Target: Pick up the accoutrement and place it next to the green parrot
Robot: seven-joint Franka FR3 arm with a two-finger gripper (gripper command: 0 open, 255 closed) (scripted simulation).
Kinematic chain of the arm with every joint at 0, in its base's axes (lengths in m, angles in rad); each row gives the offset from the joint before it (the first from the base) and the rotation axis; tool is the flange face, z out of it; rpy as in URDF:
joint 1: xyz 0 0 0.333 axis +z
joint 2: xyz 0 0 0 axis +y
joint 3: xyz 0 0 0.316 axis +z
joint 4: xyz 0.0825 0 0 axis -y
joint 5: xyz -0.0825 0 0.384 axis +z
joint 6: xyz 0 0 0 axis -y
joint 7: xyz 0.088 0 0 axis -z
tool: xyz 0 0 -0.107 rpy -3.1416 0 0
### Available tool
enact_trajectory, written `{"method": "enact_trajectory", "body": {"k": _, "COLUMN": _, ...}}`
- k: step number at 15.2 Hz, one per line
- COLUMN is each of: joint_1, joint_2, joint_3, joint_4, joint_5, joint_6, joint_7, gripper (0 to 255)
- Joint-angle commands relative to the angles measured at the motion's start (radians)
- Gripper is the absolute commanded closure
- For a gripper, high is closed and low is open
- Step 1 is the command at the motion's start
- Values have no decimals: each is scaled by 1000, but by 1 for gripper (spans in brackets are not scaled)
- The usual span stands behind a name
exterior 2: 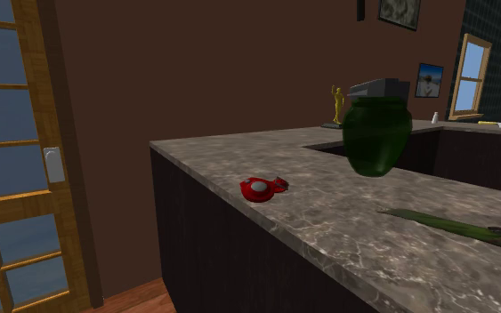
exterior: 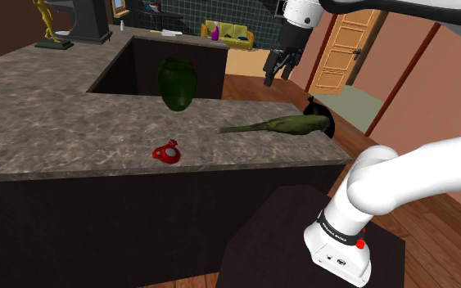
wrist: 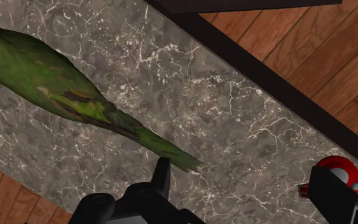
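Above the parrot (exterior: 290,124) the hand (exterior: 279,69) is held apart, empty; the red accoutrement (exterior: 168,152) is seen toward the shoulder view's left.

Shoulder overlooks counter (exterior: 56,123); second low alongside; wrist looks down.

Home interior, stone counter (exterior: 56,123), panelled wooden door (exterior: 339,53), framed picture (exterior 2: 429,80), yellow sofa (exterior: 227,34)

The white jointed arm (exterior: 400,176) climbs from the shoulder view's lower right, exits at the right edge and shows again along the top edge. Its all-black two-finger gripper (exterior: 277,75) hangs at upper centre-right, pointing downward, with its fingers (wrist: 161,181) spread well apart and clasping nothing.
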Motion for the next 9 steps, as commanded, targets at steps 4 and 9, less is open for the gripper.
{"method": "enact_trajectory", "body": {"k": 4, "joint_1": -3, "joint_2": 34, "joint_3": 49, "joint_4": -47, "joint_5": 29, "joint_6": 84, "joint_7": 99, "gripper": 0}}
{"method": "enact_trajectory", "body": {"k": 9, "joint_1": -13, "joint_2": 125, "joint_3": 135, "joint_4": -92, "joint_5": 65, "joint_6": 227, "joint_7": 262, "gripper": 0}}
